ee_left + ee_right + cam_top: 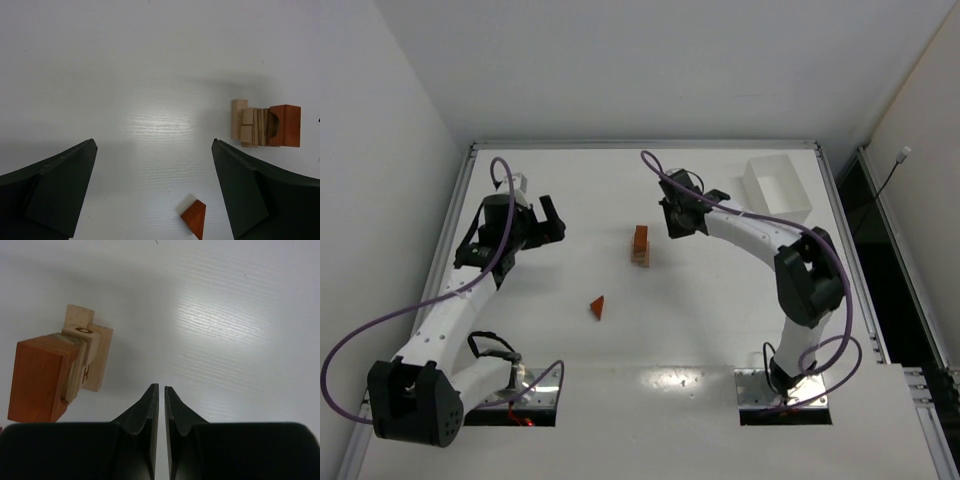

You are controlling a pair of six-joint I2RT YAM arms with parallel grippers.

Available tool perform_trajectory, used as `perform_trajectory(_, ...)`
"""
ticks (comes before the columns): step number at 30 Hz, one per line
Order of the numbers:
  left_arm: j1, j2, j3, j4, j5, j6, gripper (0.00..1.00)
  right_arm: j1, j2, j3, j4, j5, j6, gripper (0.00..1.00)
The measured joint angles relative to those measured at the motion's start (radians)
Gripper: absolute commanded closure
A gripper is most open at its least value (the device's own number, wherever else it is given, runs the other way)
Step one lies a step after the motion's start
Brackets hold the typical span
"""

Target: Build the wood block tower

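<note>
The wood block tower (640, 245) stands mid-table, pale blocks below and a reddish-brown cube on top. The left wrist view shows the tower (265, 126) at the right, and the right wrist view shows the tower (60, 370) at the left, off to the side of the jaws. A reddish-brown triangular wedge (598, 307) lies alone nearer the front; in the left wrist view the wedge (195, 218) lies between the jaws, low in the frame. My left gripper (155, 150) is open wide and empty, left of the tower. My right gripper (161, 388) is shut on nothing, right of the tower.
A white rectangular bin (775, 187) stands at the back right of the table. The table is ringed by a metal rail (640, 145) and white walls.
</note>
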Motion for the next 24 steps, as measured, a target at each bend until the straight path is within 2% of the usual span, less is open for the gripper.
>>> perform_trajectory(5, 0.000, 0.005, 0.003, 0.000, 0.000, 0.000, 0.00, -0.001, 0.063, 0.050, 0.005, -0.038, 0.008, 0.84)
perform_trajectory(7, 0.000, 0.006, 0.003, -0.001, 0.000, 0.000, 0.00, -0.005, 0.079, 0.063, 0.006, -0.051, 0.014, 0.76)
perform_trajectory(11, 0.000, 0.006, 0.003, -0.001, 0.000, 0.000, 0.00, -0.008, 0.110, 0.093, 0.008, -0.076, 0.022, 0.71)
perform_trajectory(13, 0.000, 0.006, 0.003, -0.001, 0.000, 0.000, 0.00, -0.008, 0.114, 0.098, 0.009, -0.089, 0.028, 0.64)
perform_trajectory(24, 0.000, 0.006, 0.003, 0.000, 0.000, 0.000, 0.00, -0.008, 0.122, 0.109, 0.018, -0.140, 0.045, 0.62)
